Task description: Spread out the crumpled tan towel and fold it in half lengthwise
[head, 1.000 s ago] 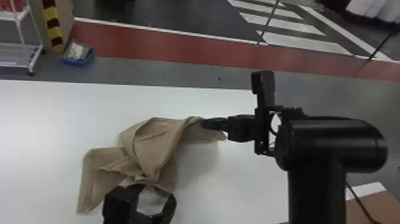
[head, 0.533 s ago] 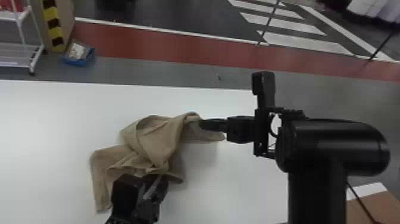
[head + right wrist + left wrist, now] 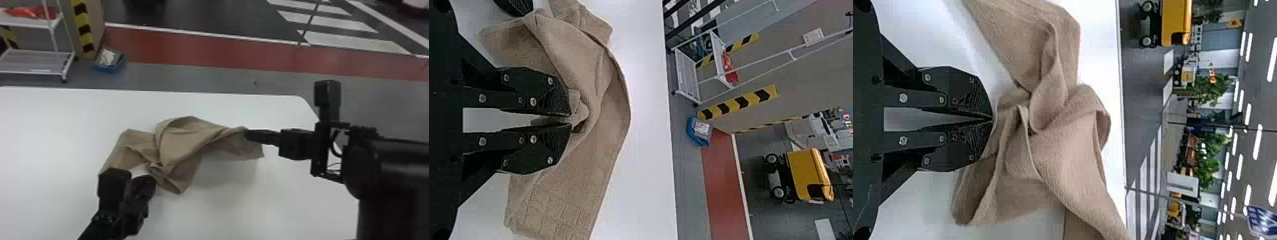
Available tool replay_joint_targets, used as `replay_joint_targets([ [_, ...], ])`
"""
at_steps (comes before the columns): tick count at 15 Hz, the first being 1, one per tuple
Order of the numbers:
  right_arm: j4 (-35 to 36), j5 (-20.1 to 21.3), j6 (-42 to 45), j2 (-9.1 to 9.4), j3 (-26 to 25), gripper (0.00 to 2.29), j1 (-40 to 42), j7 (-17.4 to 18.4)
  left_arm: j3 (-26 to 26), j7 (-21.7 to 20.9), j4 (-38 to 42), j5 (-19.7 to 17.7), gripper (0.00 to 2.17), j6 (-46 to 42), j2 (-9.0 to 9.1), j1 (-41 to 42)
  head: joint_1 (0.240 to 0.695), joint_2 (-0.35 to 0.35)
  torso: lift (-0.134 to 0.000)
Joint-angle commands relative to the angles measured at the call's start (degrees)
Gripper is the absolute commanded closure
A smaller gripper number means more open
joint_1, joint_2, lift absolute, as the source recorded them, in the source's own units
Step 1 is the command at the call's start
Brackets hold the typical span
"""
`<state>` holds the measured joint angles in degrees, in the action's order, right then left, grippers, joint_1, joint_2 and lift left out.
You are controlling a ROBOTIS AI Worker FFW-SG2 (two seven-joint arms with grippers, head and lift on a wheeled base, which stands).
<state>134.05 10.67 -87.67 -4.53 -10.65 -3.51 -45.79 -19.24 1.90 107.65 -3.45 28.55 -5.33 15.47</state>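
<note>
Far left, beyond the tabletop [image 3: 48, 127]: white rack [image 3: 32, 25], red item [image 3: 28, 12] on its upper shelf. Next to it, a yellow-and-black striped strip [image 3: 83, 28]; then a blue bin [image 3: 110, 68] on the floor, pale contents.

Left side of the work: my left gripper [image 3: 131, 178], over the near part of the white tabletop, at the towel's near left side. In its own wrist view, this left gripper [image 3: 992, 119] is closed at the tips, a narrow wedge of space farther back. Cloth lies right at the tips; cannot tell whether any fold is pinched.

Centre: tan towel [image 3: 182, 140], crumpled on the tabletop. One flap slopes down to my left gripper; the middle is heaped and twisted, with a folded point toward me. The right part narrows into a raised fold, a loose corner below it.

Right: my right gripper [image 3: 246, 134] comes in sideways from the right, at the towel's right part. Wrist view of the right gripper [image 3: 571, 120]: fingers nearly together, a small bunch of towel clamped between the tips. Woven squares visible in the cloth.
</note>
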Motion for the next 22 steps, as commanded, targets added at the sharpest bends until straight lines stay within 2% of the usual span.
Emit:
replay_joint_targets([
  [1, 2.01, -1.45, -0.36, -0.13, -1.91, 1.00, 1.75, -0.09, 2.63, -0.32, 0.02, -0.07, 1.01, 1.47, -0.03, -1.32, 0.695, -0.204, -0.123],
  [3, 2.36, -2.32, -0.36, -0.30, -3.41, 1.00, 2.28, -0.26, 3.59, -1.02, 0.81, -0.33, 1.00, 6.39, -0.21, -2.29, 0.695, -0.187, -0.123],
  [4, 2.36, -2.32, -0.19, -0.39, -3.50, 1.00, 2.28, -0.26, 3.59, -1.99, 3.01, -1.21, 0.93, 7.27, -0.30, -1.58, 0.695, -0.181, -0.123],
  [5, 2.36, -2.32, -0.19, -0.39, -3.50, 1.00, 2.28, -0.26, 3.33, -2.52, 5.38, -2.35, 0.44, 8.85, -0.30, -0.70, 0.695, -0.179, -0.123],
  [6, 2.36, -2.32, -0.19, -0.39, -3.41, 1.00, 2.19, -0.26, 2.10, -2.52, 6.70, -2.35, 0.14, 9.21, -0.39, 0.35, 0.695, -0.183, -0.123],
  [8, 2.36, -2.24, -0.19, -0.39, -2.97, 1.00, 1.66, -0.26, -0.27, -2.34, 8.63, -2.09, 0.09, 9.03, -0.56, 1.67, 0.695, -0.208, -0.123],
  [13, 2.36, -1.80, -0.19, -0.04, -2.44, 1.00, 1.84, -0.17, -5.11, -0.23, 5.56, -1.56, 0.09, 8.33, 0.14, -1.76, 0.695, -0.260, -0.123],
  [17, 2.36, -1.62, -0.19, 0.14, -2.00, 1.00, 1.84, -0.17, -9.24, 4.96, 0.20, -1.56, 0.14, 8.50, 0.32, -6.50, 0.695, -0.282, -0.123],
  [18, 2.36, -1.62, -0.19, 0.14, -2.09, 1.00, 1.84, -0.17, -9.24, 5.04, -0.51, -1.74, 0.19, 8.50, 0.41, -6.94, 0.695, -0.286, -0.123],
  [20, 2.27, -1.62, -0.19, 0.14, -2.18, 1.00, 1.75, -0.09, -9.41, 5.04, -0.86, -1.65, 0.49, 8.68, 0.41, -7.03, 0.695, -0.289, -0.123],
  [22, 1.92, -1.88, -0.19, 0.14, -2.27, 1.00, 1.66, 0.00, -9.41, 4.96, -0.42, -1.21, 0.94, 9.73, 0.05, -6.94, 0.695, -0.293, -0.123],
])
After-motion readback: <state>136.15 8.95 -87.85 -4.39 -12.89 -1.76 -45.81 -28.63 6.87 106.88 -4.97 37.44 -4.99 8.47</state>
